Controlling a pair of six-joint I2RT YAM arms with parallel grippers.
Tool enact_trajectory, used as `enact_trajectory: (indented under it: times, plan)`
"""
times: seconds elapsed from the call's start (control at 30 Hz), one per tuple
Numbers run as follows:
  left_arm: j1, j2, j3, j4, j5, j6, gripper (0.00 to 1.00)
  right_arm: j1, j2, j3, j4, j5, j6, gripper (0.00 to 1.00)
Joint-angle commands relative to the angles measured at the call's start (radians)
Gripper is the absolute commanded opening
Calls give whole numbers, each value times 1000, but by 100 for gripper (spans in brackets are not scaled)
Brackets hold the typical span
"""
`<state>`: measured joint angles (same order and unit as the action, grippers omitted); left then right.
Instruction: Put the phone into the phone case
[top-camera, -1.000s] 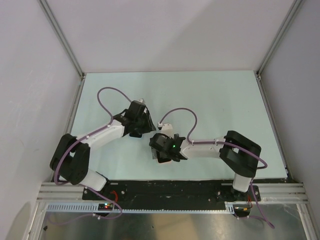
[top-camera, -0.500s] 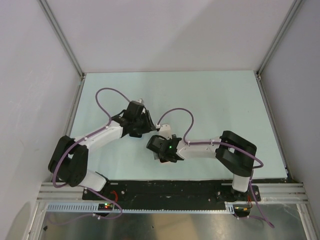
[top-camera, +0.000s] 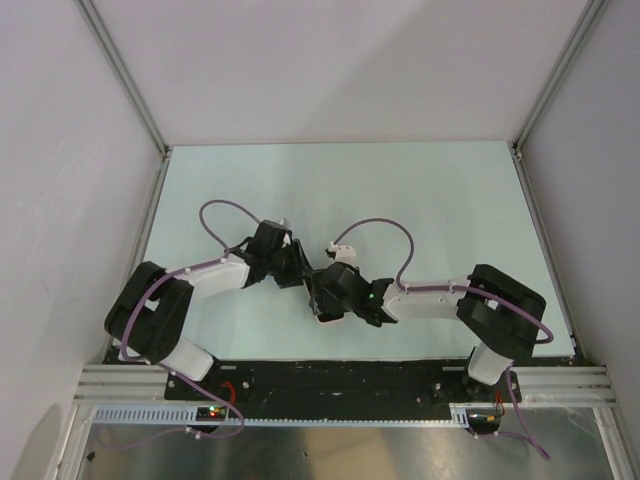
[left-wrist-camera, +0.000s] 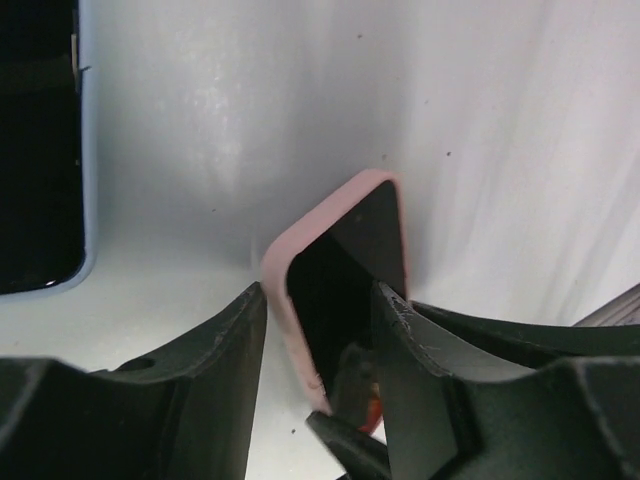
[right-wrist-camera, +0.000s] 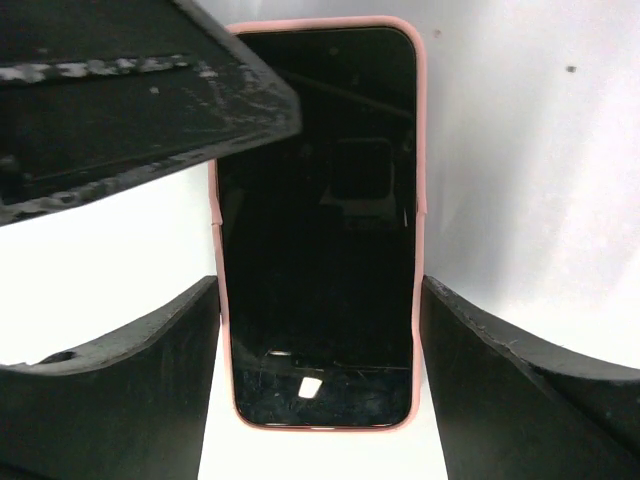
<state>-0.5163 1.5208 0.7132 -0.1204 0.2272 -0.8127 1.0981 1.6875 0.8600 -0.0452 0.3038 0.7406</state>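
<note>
The phone case (right-wrist-camera: 420, 180), a salmon-pink rim round a glossy black face, lies flat on the pale table. My right gripper (right-wrist-camera: 320, 290) has a finger against each long side of its near end, shut across its width. My left gripper (left-wrist-camera: 320, 300) is at the far end, open. One of its fingers (right-wrist-camera: 150, 100) lies over the black face, and the other stands just outside the pink rim (left-wrist-camera: 278, 290) with a small gap. The phone (left-wrist-camera: 40, 150), with a black screen and a light blue edge, lies apart at the upper left of the left wrist view. In the top view both grippers (top-camera: 295, 265) (top-camera: 330, 298) meet at the table's near middle and hide most of the case.
The pale table (top-camera: 450, 200) is enclosed by white walls with metal corner posts (top-camera: 125, 75). Purple cables (top-camera: 375, 225) arch over both arms. The arm bases sit on the black rail (top-camera: 350, 380) at the near edge.
The left gripper has drawn back toward the near edge and the right wrist has shifted right, so the two now meet. The right jaws have narrowed onto the case. The left jaws have widened a little.
</note>
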Motion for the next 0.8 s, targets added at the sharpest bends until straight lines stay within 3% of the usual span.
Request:
enact_trajectory:
  times: [0.0,0.2,0.37,0.6,0.77]
  plan:
    - [15,17,-7,125,60,-43,50,-17,75,-116,26,-259,59,40]
    - [33,41,-10,177,95,-67,44,-36,65,-147,83,-291,57,39]
    - [42,42,-7,169,99,-46,30,-46,64,-163,84,-292,55,38]
    - [38,42,31,28,28,45,5,-48,69,-157,64,-287,55,38]
    - [1,42,59,-48,-46,89,1,-47,77,-144,36,-269,53,37]
